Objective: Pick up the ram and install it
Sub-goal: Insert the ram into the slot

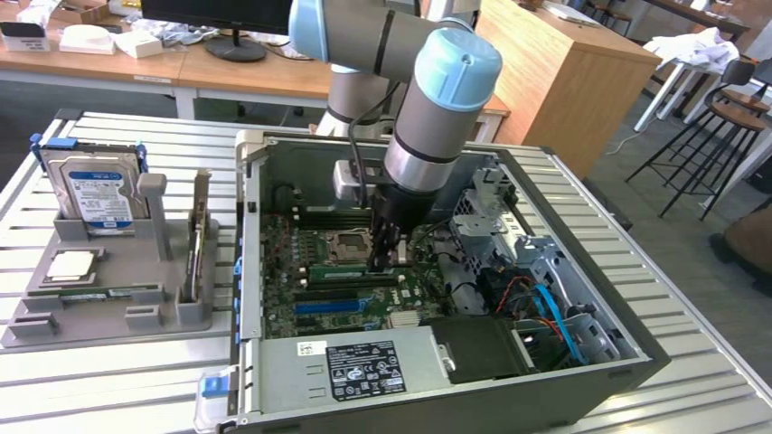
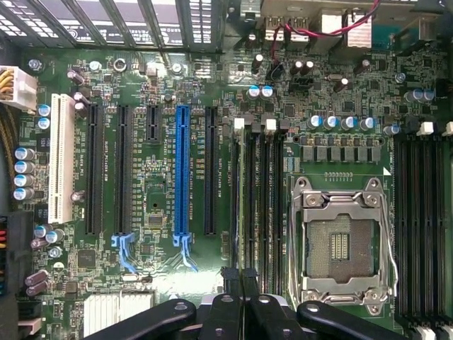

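The ram (image 1: 350,271) is a thin green stick standing on edge in a black memory slot, beside the CPU socket (image 1: 350,242) inside the open computer case. From the wrist view I see the ram (image 2: 248,198) edge-on, running away from my fingertips along the slot. My gripper (image 1: 383,262) reaches straight down into the case near one end of the stick. In the wrist view my gripper (image 2: 241,278) has its two black fingers pressed together with the ram's top edge between them.
Empty black memory slots (image 2: 421,227) lie beyond the CPU socket (image 2: 340,244), and a long blue slot (image 2: 182,177) lies on the other side. At the exterior view's left, a grey holder tray (image 1: 121,271) carries a hard drive (image 1: 97,190). The power supply (image 1: 350,366) fills the case's near side.
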